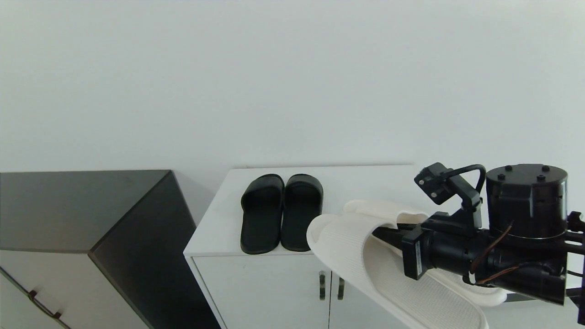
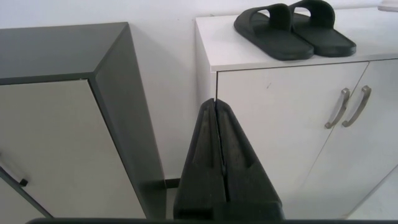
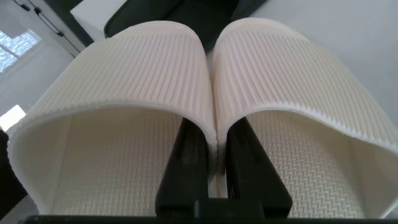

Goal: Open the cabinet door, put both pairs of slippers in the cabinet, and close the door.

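Right hand (image 3: 214, 146) — level, in white slippers (image 1: 348, 241)

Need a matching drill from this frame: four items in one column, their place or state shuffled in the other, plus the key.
Column 1
1. black slippers
2. white slippers
3. cabinet doors
4. left gripper

Column 2
A. both closed, handles side by side
B. lying on top of the white cabinet
C. fingers pressed together, nothing held
D. clamped in the right gripper

Pairs: 1-B, 2-D, 3-A, 4-C
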You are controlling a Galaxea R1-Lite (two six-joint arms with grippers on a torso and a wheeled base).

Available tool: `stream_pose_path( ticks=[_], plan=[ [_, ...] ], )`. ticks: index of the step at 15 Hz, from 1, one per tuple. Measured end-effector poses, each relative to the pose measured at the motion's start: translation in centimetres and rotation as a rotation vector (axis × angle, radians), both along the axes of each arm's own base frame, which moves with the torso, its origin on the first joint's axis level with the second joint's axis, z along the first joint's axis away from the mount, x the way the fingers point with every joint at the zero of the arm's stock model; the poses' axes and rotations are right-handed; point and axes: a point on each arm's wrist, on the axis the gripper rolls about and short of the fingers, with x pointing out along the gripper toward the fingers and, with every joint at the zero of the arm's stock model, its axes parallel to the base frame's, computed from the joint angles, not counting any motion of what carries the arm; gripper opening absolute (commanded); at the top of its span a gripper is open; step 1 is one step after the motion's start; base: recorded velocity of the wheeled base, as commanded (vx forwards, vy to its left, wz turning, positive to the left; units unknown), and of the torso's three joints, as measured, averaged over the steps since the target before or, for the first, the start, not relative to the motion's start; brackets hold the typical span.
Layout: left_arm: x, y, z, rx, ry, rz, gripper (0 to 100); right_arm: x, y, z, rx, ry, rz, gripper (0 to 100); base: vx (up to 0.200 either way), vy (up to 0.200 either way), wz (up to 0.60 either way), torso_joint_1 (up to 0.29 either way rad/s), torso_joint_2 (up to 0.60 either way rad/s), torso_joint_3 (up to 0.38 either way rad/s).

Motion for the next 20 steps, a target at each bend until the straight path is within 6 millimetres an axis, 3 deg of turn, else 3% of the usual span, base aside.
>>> stream_pose_path(
  ticks=[10, 20],
  plan=[
    [0.00, 0.00, 0.00, 0.000, 0.000, 0.000, 0, -0.65, -0.36, -0.02, 0.007, 0.004, 0.038, 0, -0.200, 0.000, 0.00, 0.001, 0.00, 0.002],
    [0.00, 0.00, 0.00, 0.000, 0.000, 0.000, 0, -0.42, -0.13, -0.49, -0.021, -0.001, 0.047, 0, 0.000, 0.000, 0.00, 0.000, 0.00, 0.000]
  ],
)
